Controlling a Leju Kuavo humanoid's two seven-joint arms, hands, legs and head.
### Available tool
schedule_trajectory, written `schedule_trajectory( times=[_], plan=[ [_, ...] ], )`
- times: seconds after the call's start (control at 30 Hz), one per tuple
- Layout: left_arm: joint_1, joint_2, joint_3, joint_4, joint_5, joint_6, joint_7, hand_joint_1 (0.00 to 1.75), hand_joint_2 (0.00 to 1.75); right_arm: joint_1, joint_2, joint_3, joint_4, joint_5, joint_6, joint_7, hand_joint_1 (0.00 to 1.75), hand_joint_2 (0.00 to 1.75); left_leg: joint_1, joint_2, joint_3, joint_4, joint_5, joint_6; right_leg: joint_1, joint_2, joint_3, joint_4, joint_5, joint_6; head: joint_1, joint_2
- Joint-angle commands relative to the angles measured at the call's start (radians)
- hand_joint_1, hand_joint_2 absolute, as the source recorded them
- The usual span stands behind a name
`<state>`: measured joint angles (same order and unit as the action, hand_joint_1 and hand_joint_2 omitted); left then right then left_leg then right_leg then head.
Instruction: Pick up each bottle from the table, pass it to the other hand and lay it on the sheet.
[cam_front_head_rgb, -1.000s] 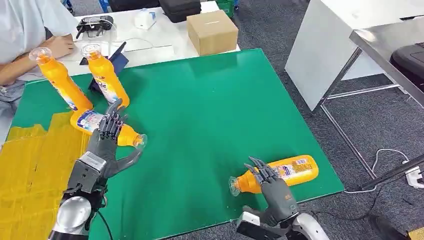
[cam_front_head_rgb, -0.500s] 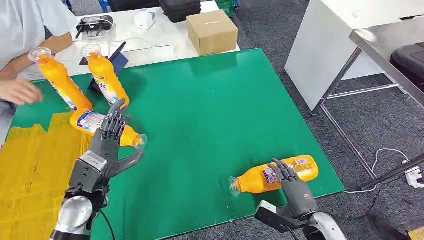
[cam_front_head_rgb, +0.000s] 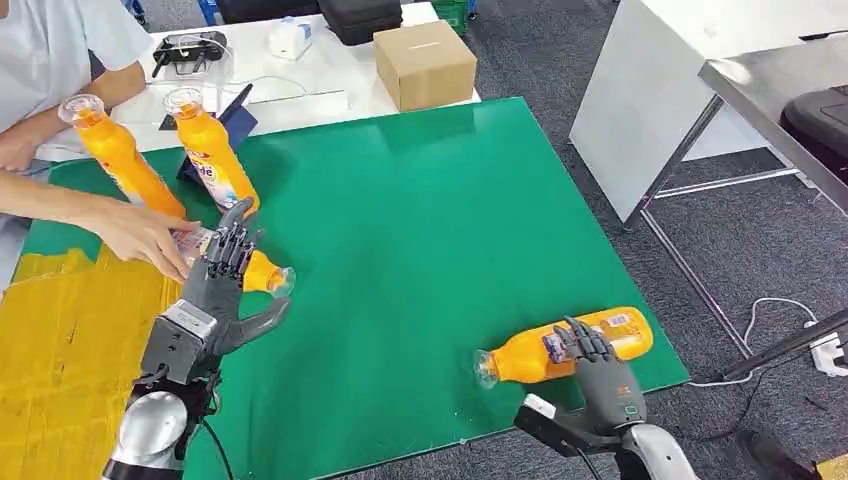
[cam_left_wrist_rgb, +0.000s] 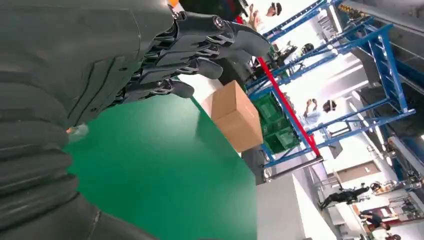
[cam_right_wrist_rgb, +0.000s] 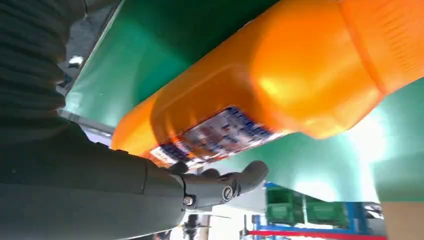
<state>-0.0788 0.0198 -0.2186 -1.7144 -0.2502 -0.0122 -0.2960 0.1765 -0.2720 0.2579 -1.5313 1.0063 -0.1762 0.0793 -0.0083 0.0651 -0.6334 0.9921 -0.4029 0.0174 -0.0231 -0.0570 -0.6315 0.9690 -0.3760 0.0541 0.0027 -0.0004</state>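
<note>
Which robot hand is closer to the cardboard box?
The left. The left hand sits at the table's left side, left of the cardboard box; the right hand is at the near edge, on a bottle.

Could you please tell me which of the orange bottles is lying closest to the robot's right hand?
The orange bottle lying alone at the green mat's near right edge; the right hand rests against it. The other three sit far left.

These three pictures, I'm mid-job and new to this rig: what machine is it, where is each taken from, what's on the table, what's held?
It is a humanoid robot with two arms. One picture looks down from its head; the other two come from cameras at its wrists. On the green table four orange bottles show: two upright at the far left, one lying bottle that a person's hand touches, and a near bottle lying on its side. The right hand rests on that near bottle; a closed grip is unclear. The left hand hovers open, holding nothing. The yellow sheet lies left.
</note>
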Motion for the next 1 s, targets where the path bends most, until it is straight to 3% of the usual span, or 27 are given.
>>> schedule_trajectory(
  times=[0.03, 0.53, 1.0],
  plan=[
    [-0.023, -0.019, -0.014, 0.026, -0.002, -0.005, 0.016, 0.0, 1.75, -0.065, 0.07, -0.092, 0.159, 0.11, -0.003, 0.082, 0.0, 1.75, 0.003, -0.005, 0.007, 0.0, -0.003, -0.002, 0.001, 0.004, 0.007, -0.001, -0.002, -0.003, 0.0, 0.0],
    [-0.014, -0.035, 0.028, 0.051, -0.008, -0.003, 0.03, 0.0, 1.75, -0.121, 0.097, -0.083, 0.212, 0.292, -0.009, 0.151, 0.0, 1.75, 0.003, -0.005, 0.007, 0.0, -0.002, -0.002, 0.001, 0.004, 0.008, -0.001, -0.002, -0.003, 0.0, 0.0],
    [-0.013, -0.044, 0.053, 0.048, -0.008, 0.004, 0.035, 0.0, 1.75, -0.15, 0.111, -0.076, 0.246, 0.347, -0.021, 0.121, 0.0, 1.75, 0.002, -0.004, 0.007, 0.0, -0.002, -0.001, 0.001, 0.003, 0.008, -0.001, -0.001, -0.002, 0.0, 0.0]
  ],
)
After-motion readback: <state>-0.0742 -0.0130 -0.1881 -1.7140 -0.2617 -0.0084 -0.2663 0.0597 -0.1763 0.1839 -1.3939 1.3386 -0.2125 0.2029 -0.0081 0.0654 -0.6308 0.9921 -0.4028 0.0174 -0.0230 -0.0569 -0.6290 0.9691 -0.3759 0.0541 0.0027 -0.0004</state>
